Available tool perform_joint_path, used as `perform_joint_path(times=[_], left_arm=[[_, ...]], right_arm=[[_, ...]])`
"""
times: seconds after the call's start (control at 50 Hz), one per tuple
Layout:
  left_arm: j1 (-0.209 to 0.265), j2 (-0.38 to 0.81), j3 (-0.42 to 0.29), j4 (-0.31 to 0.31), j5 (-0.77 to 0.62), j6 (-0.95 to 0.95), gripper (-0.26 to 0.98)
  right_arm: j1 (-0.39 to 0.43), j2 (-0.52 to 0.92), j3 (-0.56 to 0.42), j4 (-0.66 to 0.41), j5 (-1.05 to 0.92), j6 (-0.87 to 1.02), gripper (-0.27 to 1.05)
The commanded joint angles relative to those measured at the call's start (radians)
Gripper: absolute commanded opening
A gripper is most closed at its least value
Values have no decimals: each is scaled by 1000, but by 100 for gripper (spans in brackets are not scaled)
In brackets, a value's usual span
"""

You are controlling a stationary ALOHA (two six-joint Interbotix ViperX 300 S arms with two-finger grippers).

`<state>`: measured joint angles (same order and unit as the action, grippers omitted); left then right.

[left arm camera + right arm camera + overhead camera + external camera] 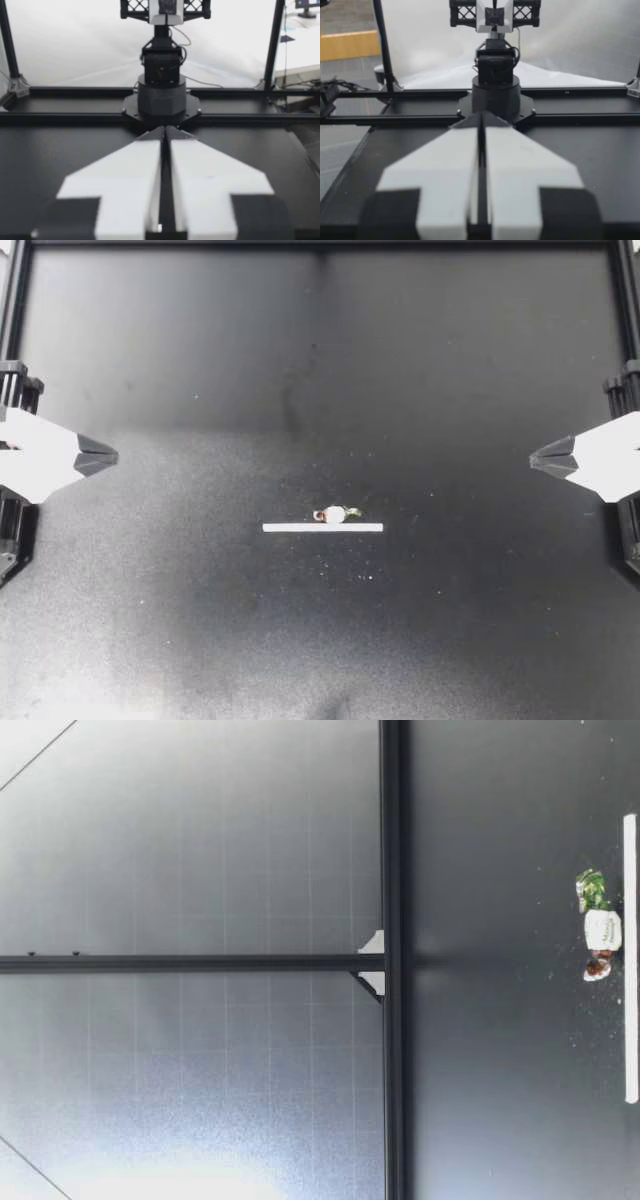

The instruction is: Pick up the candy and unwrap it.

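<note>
Left tool [114, 454] and right tool [533, 456], both clenched empty, flank the candy [334, 514].

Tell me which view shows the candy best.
The low view: the candy shows a white body and green and reddish ends. The top view shows it small, beside the white strip. Neither wrist view shows it.

The matte black surface [200, 390] is dusted with pale specks, and soft light greys its near side. A thin white strip of tape [322, 527] lies across it, and black metal frame rails [320, 244] border it. In the low view a black upright post [180, 962] meets the far rail at a white bracket [374, 944], in front of a pale grey gridded backdrop panel [200, 840]. In the right wrist view a dull yellow band [347, 44] shows beyond the frame.
</note>
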<state>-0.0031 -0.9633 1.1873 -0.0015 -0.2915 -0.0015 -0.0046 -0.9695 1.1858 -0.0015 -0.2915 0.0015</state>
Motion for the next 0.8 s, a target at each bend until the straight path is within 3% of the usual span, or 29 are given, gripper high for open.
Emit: perform_joint_path(times=[0.0,0.16,0.52,0.78], left_arm=[[-14,9,-21,-2,-28,12,-10],[-14,11,2,-2,-40,20,-12],[-14,48,46,-2,-72,9,-12],[-14,71,46,-2,-72,8,-12]], right_arm=[[-8,11,-34,-2,-12,-2,-13],[-25,77,-89,-2,-6,-5,-13],[-106,472,-298,-3,256,-3,-11],[-109,703,-408,-6,405,-5,8]])
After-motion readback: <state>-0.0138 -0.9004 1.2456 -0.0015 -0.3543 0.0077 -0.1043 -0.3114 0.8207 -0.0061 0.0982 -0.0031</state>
